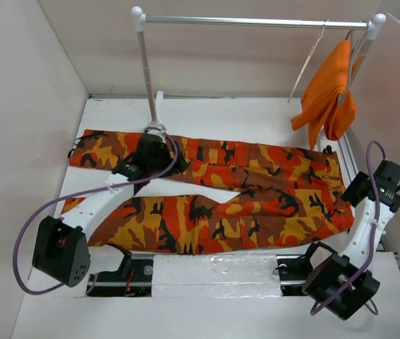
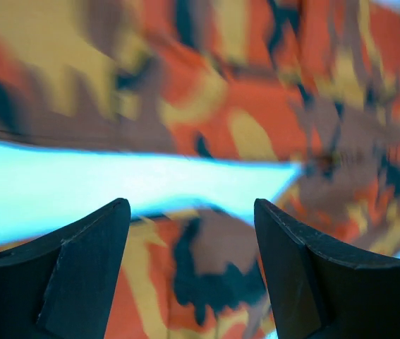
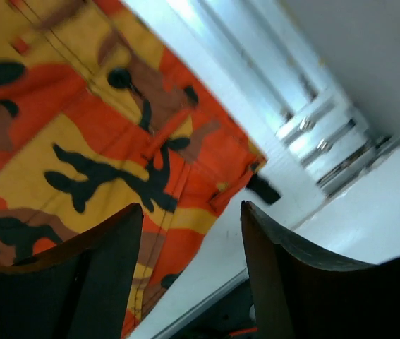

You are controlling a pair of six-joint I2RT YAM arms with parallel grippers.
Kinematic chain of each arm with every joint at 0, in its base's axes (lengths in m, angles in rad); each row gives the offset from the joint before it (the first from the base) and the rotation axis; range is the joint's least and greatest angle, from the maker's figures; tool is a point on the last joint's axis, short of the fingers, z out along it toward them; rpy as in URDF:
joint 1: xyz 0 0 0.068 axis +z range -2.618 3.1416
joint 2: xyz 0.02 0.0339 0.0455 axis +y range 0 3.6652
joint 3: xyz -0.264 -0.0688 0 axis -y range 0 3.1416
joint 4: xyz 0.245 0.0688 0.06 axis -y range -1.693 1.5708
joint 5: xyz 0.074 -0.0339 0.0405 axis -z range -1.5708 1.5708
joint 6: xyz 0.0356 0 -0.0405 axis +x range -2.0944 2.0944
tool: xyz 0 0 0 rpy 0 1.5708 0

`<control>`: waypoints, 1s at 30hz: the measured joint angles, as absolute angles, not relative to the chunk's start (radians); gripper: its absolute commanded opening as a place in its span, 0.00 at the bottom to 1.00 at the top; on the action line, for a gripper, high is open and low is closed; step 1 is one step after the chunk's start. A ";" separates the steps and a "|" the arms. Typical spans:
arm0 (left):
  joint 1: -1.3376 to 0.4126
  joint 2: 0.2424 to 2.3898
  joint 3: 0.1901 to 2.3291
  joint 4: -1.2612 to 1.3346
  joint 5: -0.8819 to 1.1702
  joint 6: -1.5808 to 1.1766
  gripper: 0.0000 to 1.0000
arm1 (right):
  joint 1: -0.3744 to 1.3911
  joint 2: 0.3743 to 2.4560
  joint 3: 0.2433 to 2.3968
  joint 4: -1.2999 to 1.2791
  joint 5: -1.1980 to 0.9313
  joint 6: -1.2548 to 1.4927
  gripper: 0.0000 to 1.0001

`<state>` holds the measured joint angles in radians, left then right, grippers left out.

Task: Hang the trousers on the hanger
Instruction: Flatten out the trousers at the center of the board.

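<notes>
Nearest, the left arm's base (image 1: pixel 123 272) and the right arm's base (image 1: pixel 295 268) are bolted at the front edge of the counter (image 1: pixel 214 277). Just beyond them the trousers (image 1: pixel 256 205) lie flat, waist to the right and legs running left, parted in a narrow V. Spread this way, both the waist and the legs are open to a grasp from above.

The right tool (image 1: pixel 353 191) hangs by the waist end. In its wrist view the right tool (image 3: pixel 192 275) is spread with nothing between its fingers, over the waistband (image 3: pixel 185 152) corner just below the button (image 3: pixel 120 78). That looks like a pose for taking the waist.

Further in, the left tool (image 1: pixel 150 152) sits over the far leg, next to the gap between the legs. In its blurred wrist view the left tool (image 2: pixel 192 265) is spread too, with only cloth and a strip of counter below.

No box or bin is in view. The only thing that bears others is the rail (image 1: pixel 256 22) at the back. At its right end hang the hanger (image 1: pixel 307 65), a thin pale bar slanting down, and a plain orange garment (image 1: pixel 330 85). Whether that garment rests on the hanger I cannot tell. The hanger is well apart from the trousers, so I judge the task barely begun.
</notes>
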<state>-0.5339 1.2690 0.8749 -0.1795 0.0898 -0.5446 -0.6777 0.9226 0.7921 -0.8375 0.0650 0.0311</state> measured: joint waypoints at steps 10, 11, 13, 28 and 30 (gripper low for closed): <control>-0.153 1.187 0.844 -0.195 0.093 -0.611 0.37 | -0.232 0.930 0.922 -0.719 -0.090 -0.065 0.07; -0.101 1.171 0.830 -0.201 0.078 -0.616 0.36 | -0.155 0.934 0.913 -0.710 -0.095 -0.070 0.06; 0.008 1.145 0.799 -0.213 0.040 -0.627 0.29 | -0.010 0.936 0.879 -0.695 -0.095 -0.076 0.01; 0.466 1.243 0.674 -0.408 0.102 -0.680 0.00 | 0.680 1.092 0.803 -0.548 -0.075 -0.075 0.00; 0.466 1.258 0.683 -0.415 0.063 -0.691 0.00 | 0.685 1.093 0.803 -0.529 -0.076 -0.075 0.00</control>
<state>0.4660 1.2579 0.6830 -0.4152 0.0628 -0.6914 0.6853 1.0927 0.8032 -0.5285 -0.0757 -0.0753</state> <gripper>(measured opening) 0.003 0.010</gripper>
